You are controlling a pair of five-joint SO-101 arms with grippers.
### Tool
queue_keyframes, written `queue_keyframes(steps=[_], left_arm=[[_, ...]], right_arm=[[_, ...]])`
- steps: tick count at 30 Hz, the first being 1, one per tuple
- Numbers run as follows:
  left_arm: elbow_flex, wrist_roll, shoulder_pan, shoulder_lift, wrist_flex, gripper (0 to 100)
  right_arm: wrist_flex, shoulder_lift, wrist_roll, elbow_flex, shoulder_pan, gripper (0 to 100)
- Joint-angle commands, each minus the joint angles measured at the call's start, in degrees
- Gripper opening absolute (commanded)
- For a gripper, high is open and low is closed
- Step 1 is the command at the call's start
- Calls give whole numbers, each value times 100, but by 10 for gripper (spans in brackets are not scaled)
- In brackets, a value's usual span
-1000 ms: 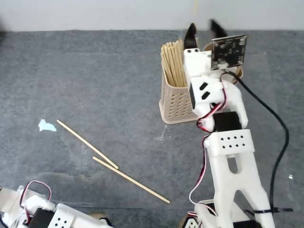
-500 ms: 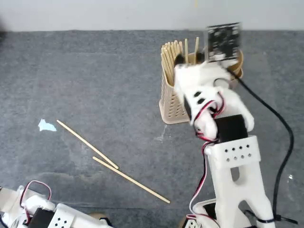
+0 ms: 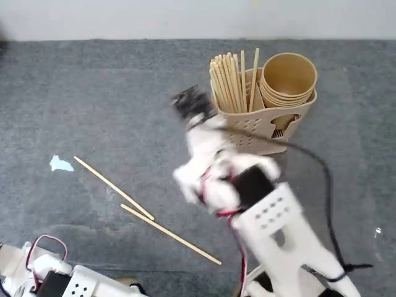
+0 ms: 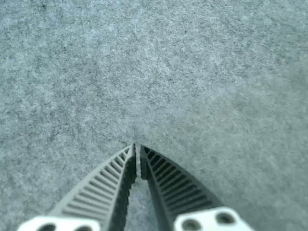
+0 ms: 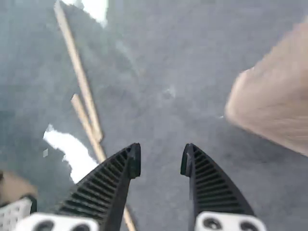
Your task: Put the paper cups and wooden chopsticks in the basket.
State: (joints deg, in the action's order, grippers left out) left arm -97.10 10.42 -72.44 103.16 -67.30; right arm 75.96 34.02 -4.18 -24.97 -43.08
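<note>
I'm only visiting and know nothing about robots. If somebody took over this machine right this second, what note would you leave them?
Left pincer: shut, empty, over bare grey mat.
Right pincer: open, empty, above the mat between the basket and the loose chopsticks.
Done: a stack of paper cups and a bundle of chopsticks stand in the basket.
Left: one loose chopstick near a blue scrap, and another loose chopstick just beyond its end. Both lie flat on the mat and need to go in the basket.
</note>
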Motion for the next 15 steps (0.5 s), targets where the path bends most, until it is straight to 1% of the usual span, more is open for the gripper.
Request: queue_keyframes(steps=[1,4,6,8,10,12,15], left_arm=[[57,-44,-26,26,-35,13],[57,-44,-26,26,-35,13],[57,-44,-26,26,-35,13],[57,-44,-26,26,-35,13],[57,-44,-26,26,-35,13],[57,-44,-26,26,-35,13],[57,-44,-26,26,-35,13]], right_arm=[[-664,154,-70,-826,-681,144],[-1499,145,-70,-1565,-1095,144],[-1859,40,-70,-1890,-1323,147],[-1930,-251,-79,-1978,-1499,187],[-1930,-655,-123,-1978,-1604,254],[-2009,-1086,-343,-1952,-1631,299],[-2185,-1657,-413,-1793,-1631,299]])
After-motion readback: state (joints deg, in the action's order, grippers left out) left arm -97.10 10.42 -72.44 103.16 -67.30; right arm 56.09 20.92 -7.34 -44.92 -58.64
